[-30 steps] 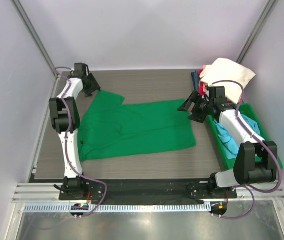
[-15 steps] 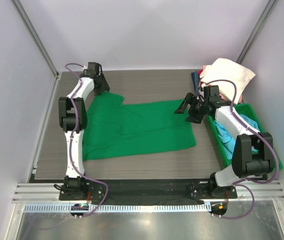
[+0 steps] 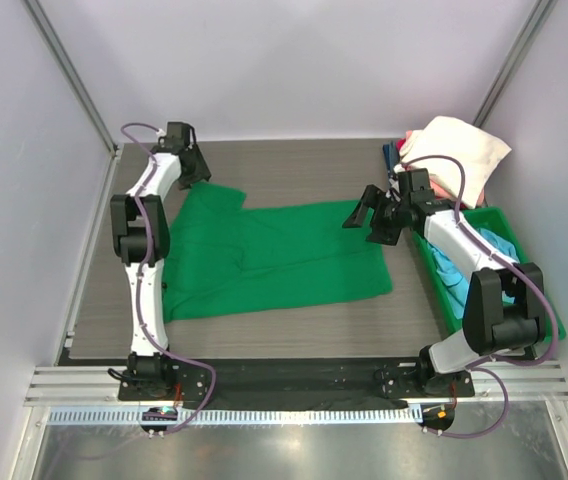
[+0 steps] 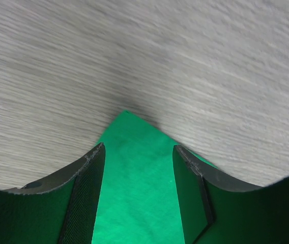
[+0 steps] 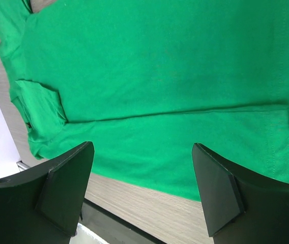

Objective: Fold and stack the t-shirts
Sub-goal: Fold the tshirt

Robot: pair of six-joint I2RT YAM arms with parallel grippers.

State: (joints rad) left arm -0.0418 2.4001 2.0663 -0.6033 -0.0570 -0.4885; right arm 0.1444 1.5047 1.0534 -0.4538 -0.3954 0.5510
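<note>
Two arm bases sit bolted at the near edge of the table point(image 3: 294, 335).

Bright green t-shirt point(image 3: 274, 255) lies spread flat across mid-table. Its hem end points right and its sleeves lie to the left. One sleeve is doubled over on the body.

Right of it, a green bin point(image 3: 446, 315) runs along the table's right edge. A light blue t-shirt point(image 3: 448, 275) is bunched inside. The right arm's links cross above the bin and hide part of it.

Right gripper point(image 3: 366, 222) hangs over the shirt's far right corner. Its jaws are spread wide and hold nothing. The wrist view shows green cloth filling the gap.

Left gripper point(image 3: 196, 170) is further back at the far left. Its jaws are apart and straddle a pointed green sleeve corner against bare wood. Whether the fingers point(image 4: 86, 193) touch the cloth, cannot tell.

Far right corner holds a heap. A cream t-shirt point(image 3: 459, 150) is on top, with pink-red point(image 3: 404, 180) and navy point(image 3: 392, 156) edges showing beneath it.
</note>
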